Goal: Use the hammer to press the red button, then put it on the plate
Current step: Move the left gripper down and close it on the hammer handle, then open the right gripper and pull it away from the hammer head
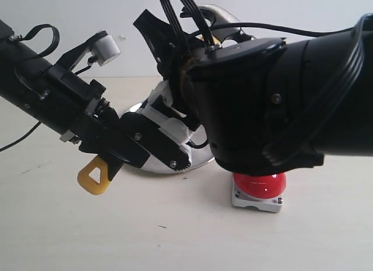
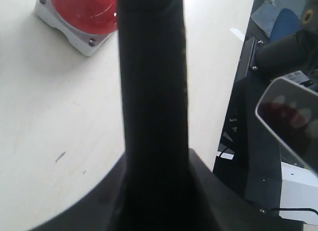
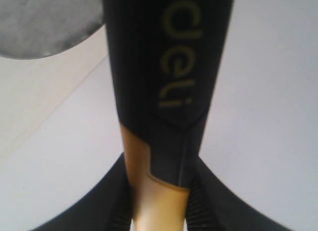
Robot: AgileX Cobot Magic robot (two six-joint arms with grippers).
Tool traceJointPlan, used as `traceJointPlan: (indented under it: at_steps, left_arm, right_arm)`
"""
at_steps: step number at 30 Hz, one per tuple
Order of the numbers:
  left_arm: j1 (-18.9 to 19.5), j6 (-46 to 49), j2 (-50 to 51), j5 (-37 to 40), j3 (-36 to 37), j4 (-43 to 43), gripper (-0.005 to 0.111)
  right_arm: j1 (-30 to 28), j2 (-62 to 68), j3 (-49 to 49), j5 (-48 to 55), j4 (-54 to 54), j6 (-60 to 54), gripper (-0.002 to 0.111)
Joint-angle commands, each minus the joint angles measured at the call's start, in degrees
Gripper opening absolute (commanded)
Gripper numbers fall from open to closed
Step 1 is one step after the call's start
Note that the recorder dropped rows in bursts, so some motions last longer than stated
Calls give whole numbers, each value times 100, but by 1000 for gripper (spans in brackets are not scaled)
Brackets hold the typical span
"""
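Note:
The hammer (image 1: pixel 96 176) is held high over the table, and only its yellow end with the triangular hole shows past my left gripper (image 1: pixel 131 148). In the left wrist view the black handle (image 2: pixel 154 92) runs between the jaws of the left gripper (image 2: pixel 156 159), which press on both its sides. My right gripper (image 3: pixel 161 161) is shut on the black-and-yellow "deli" handle (image 3: pixel 169 67). The hammer's silver head shows behind my right gripper. The red button (image 1: pixel 259 185) sits on its grey base under my right arm, also seen as a red dome (image 2: pixel 84 12). The silver plate (image 1: pixel 198 160) lies behind the grippers, mostly covered.
My bulky right arm (image 1: pixel 280 102) fills the right of the exterior view, with cables (image 1: pixel 175 14) looping above it. Past the table's edge stands dark equipment (image 2: pixel 278 116). A grey edge of the plate (image 3: pixel 44 22) shows in the right wrist view.

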Motion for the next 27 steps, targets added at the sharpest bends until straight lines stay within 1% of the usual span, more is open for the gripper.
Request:
traceJointPlan:
  at_steps: [1,5,7,9,13,14,16,18,21,27]
  left_arm:
    - [-40,93,-12,58,8,-56,0]
    - [-29,93,-12,-32,8,-65,0]
    - [-29,93,-12,-138,8,-79,0]
    - [-29,83,-12,-274,8,-113,0]
    - [-29,83,-12,-605,8,-283,0]
    - [-29,83,-12,-702,8,-333,0]
    - [-29,83,-12,-878,8,-387,0]
    - [-29,-12,-12,-1092,18,-400,0]
    - [-29,-141,-12,-1473,17,-422,0]
    - [-29,-125,-12,-2098,29,-520,0]
  right_arm:
    - [6,-127,-34,83,-251,106,0]
    - [6,-127,-34,83,-194,149,0]
    - [6,-127,-34,122,-154,161,3]
    - [6,-127,-34,121,-107,161,13]
    - [6,-127,-34,172,-67,203,39]
    - [6,-127,-34,210,-67,271,44]
    - [6,-143,-34,291,-67,360,50]
    - [6,-167,-34,380,-67,500,52]
    - [6,-275,-34,441,40,660,52]
    - [6,-740,-34,447,688,921,52]
